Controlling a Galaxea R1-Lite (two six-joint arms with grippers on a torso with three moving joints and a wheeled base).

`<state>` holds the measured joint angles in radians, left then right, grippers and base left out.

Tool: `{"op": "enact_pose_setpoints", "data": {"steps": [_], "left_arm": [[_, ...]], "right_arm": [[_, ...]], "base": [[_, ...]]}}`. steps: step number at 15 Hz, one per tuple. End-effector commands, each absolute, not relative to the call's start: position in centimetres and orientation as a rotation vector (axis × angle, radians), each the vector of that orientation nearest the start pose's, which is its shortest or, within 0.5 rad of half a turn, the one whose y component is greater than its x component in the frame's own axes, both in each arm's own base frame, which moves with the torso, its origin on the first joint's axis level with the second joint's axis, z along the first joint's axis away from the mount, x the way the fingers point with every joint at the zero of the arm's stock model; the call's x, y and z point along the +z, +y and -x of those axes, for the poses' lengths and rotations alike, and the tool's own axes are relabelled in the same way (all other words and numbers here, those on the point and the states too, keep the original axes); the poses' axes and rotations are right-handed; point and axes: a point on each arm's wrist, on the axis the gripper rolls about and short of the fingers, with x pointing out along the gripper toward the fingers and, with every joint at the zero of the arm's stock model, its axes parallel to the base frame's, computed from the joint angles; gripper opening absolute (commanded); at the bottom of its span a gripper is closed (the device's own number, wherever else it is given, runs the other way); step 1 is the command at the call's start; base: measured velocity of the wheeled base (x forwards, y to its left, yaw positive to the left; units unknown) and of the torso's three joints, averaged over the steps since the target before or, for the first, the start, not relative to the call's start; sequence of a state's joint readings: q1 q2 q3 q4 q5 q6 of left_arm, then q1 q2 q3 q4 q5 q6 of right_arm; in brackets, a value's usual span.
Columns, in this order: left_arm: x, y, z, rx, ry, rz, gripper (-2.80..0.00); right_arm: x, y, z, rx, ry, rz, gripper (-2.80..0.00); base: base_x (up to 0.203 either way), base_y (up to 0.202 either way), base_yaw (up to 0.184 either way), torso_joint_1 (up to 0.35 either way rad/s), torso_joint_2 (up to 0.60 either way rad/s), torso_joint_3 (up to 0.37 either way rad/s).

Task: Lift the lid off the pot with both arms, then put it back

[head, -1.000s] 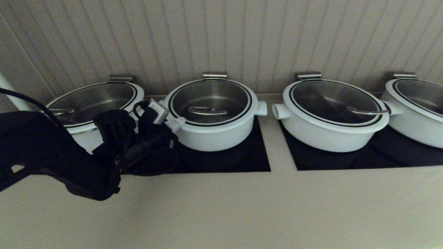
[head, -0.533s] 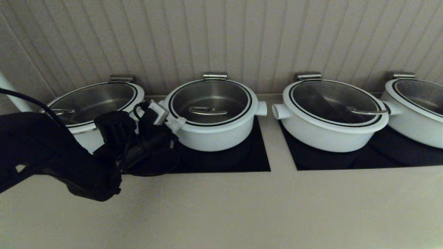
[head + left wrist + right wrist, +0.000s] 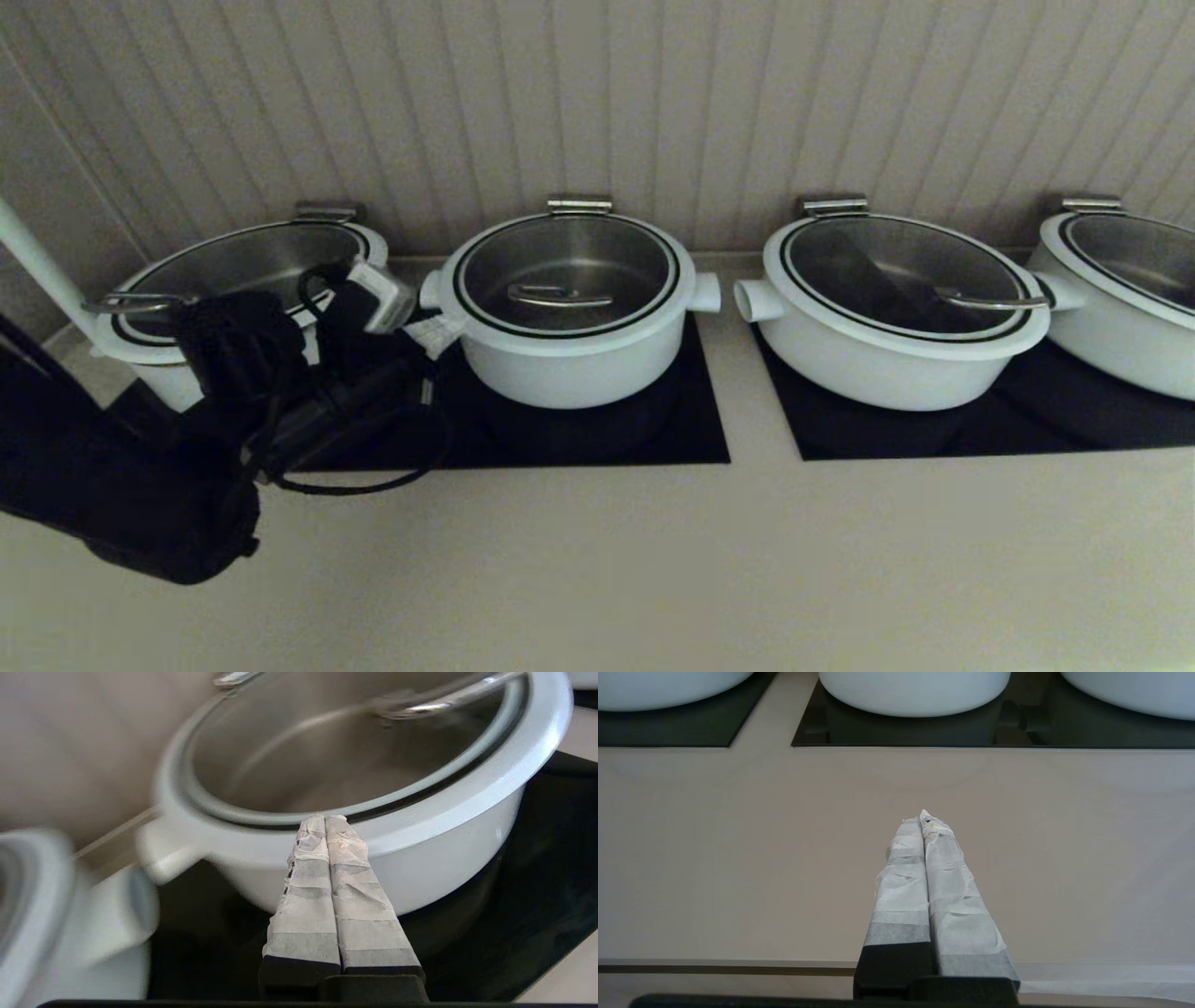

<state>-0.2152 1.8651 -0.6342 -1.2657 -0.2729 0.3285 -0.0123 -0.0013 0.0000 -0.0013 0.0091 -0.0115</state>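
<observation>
The pot (image 3: 569,369) is the narrow white one, second from the left on a black hob. Its glass lid (image 3: 597,266) sits closed on it, steel bar handle (image 3: 558,299) on top. My left gripper (image 3: 437,332) is shut and empty, its taped tips just left of the pot, below its left stub handle (image 3: 429,289). In the left wrist view the left gripper (image 3: 323,820) points at the pot's near rim (image 3: 444,812), with the lid (image 3: 327,756) behind it. My right gripper (image 3: 923,817) is shut and empty over the beige counter; it is out of the head view.
Wider white lidded pots stand at the left (image 3: 121,341), right (image 3: 887,364) and far right (image 3: 1120,345). Black hob panels (image 3: 691,429) lie under them. A ribbed wall (image 3: 653,112) runs behind. The beige counter (image 3: 653,560) spreads in front.
My left arm has swung left and up, and its shut tips have drawn back a little from the pot's left side. The left pot's lid handle now shows. The lid has not moved.
</observation>
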Motion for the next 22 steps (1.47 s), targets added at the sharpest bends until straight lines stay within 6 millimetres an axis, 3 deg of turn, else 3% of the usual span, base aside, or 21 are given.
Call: {"op": "enact_pose_setpoints", "data": {"steps": [1,4,10,13,18,22], "left_arm": [[17.3,-6.2,-28.3,-0.414,-0.169,-0.324,-2.8],[17.5,-4.5,-26.1,-0.35,-0.15,-0.326,-2.8],[15.5,-1.9,-19.9,-0.105,0.025,-0.33,-2.8],[12.8,-1.0,-14.7,-0.019,0.156,-0.327,-2.8],[12.4,0.0,-7.5,0.105,0.213,-0.219,-2.8],[10.2,0.2,-0.5,0.064,0.202,-0.186,-2.8]], "right_arm": [[7.6,0.0,2.3,-0.003,-0.002,0.012,-2.8],[7.6,0.0,2.3,-0.003,-0.002,0.012,-2.8],[7.6,0.0,2.3,-0.003,-0.002,0.012,-2.8],[7.6,0.0,2.3,-0.003,-0.002,0.012,-2.8],[7.6,0.0,2.3,-0.003,-0.002,0.012,-2.8],[7.6,0.0,2.3,-0.003,-0.002,0.012,-2.8]], "base": [[0.0,0.0,0.0,0.0,0.0,0.0],[0.0,0.0,0.0,0.0,0.0,0.0],[0.0,0.0,0.0,0.0,0.0,0.0],[0.0,0.0,0.0,0.0,0.0,0.0],[0.0,0.0,0.0,0.0,0.0,0.0],[0.0,0.0,0.0,0.0,0.0,0.0]]}}
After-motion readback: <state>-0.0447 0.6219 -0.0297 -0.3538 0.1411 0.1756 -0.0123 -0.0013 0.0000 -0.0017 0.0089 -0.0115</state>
